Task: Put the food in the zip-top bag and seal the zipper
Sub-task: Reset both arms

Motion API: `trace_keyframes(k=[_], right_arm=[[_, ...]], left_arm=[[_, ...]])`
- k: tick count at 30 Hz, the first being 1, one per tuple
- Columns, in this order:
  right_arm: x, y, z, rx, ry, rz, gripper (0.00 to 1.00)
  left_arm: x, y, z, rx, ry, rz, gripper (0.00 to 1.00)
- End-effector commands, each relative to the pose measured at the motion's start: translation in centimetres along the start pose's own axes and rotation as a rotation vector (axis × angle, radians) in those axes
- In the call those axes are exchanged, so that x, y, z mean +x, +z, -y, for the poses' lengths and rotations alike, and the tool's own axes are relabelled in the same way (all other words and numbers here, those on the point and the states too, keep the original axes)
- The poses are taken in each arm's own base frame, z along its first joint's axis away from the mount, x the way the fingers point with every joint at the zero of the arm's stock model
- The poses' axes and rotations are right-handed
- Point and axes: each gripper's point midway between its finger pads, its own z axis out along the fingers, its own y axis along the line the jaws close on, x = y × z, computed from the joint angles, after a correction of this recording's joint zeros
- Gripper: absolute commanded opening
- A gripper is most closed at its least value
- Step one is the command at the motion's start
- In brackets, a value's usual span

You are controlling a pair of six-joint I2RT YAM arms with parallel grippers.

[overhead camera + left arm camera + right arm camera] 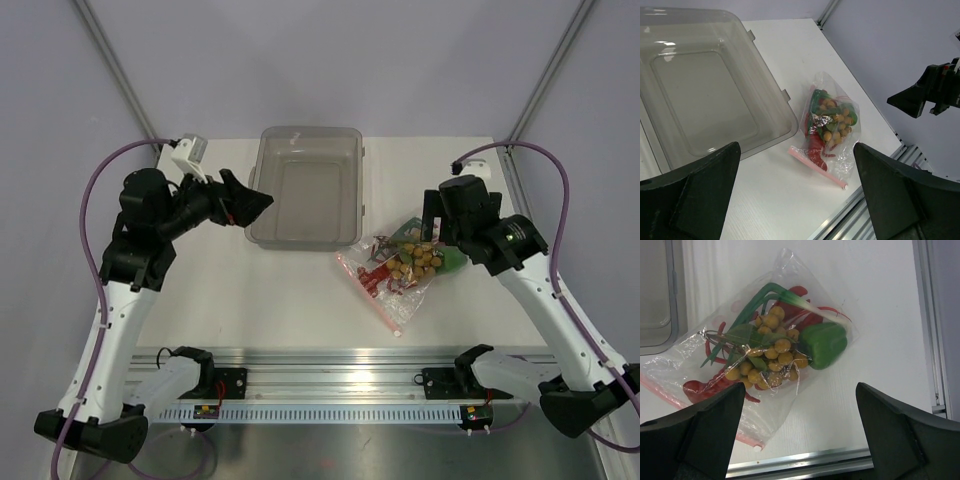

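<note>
Right wrist: crinkly, food-filled zip-top bag (771, 401)

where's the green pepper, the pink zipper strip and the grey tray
green pepper (822, 345), right wrist view, middle of its body
pink zipper strip (816, 166), left wrist view, midway along the strip
grey tray (310, 200), top view, bare floor of the tray

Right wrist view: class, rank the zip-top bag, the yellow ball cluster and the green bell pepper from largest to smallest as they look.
1. zip-top bag, which encloses the others
2. yellow ball cluster
3. green bell pepper, clearly smaller than the cluster
</note>
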Motion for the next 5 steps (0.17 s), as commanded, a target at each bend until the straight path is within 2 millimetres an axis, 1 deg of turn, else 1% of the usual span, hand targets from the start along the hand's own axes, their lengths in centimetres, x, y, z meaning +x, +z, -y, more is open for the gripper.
trace_keyframes(k=[1,4,5], right_arm=[[-0.84,-1.02,1.43,0.05,0.117,0.077,1.0],[-0.33,-0.98,2.05,0.079,0.147,0.085,0.99],[-0.48,-0.94,2.26,0.092,0.159,0.096,1.0]], left_arm=[[-0.11,0.02,-0.29,-0.014,0.021,0.007,0.99],[-0.42,0.23,-0.26,-0.015,0.021,-0.004,0.99],[-0.47,0.36,-0.35,-0.018,0.02,-0.007,0.99]])
